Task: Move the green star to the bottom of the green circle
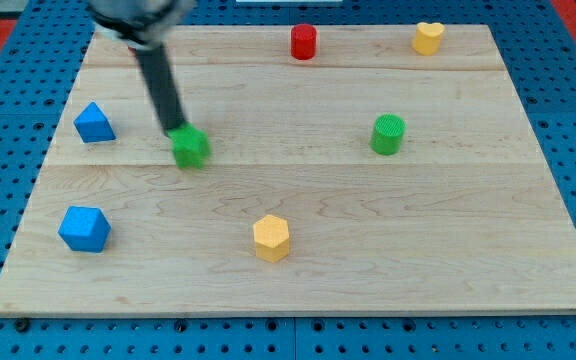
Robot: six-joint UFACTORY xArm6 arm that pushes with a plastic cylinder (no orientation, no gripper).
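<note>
two green blocks: green star (pixel 191 147) touching my tip (pixel 175 128), green circle (pixel 388 134) well apart; no fingers.

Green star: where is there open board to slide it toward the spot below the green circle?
My tip sits at the green star, on its upper left. The wide strip between it and the green circle is bare, as is the patch under the circle. Only the yellow hexagon lies below that path.

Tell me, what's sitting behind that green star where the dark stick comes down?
Behind the green star, toward the view's top-left, my tip meets its upper edge. The rod hides that edge and a strip of wooden board; whether they actually touch can't be seen.
</note>
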